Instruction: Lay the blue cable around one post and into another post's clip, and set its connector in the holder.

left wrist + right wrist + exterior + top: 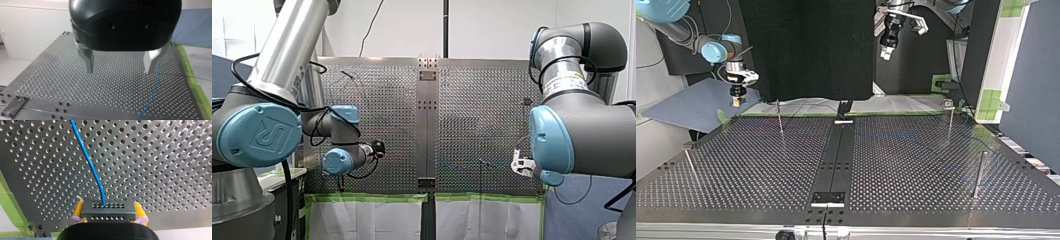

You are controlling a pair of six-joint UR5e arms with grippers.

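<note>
My front camera sits behind and above the shoulders, facing out over the perforated table (477,125). My left arm (257,130) enters at 9 o'clock and my right arm (592,130) at 3. The top camera looks back from the far edge, high up. The left wrist camera rides high above the table. The right wrist camera sits close, with the connector (108,211) at 6 o'clock. Both wrist views share the blue cable (155,85).
</note>
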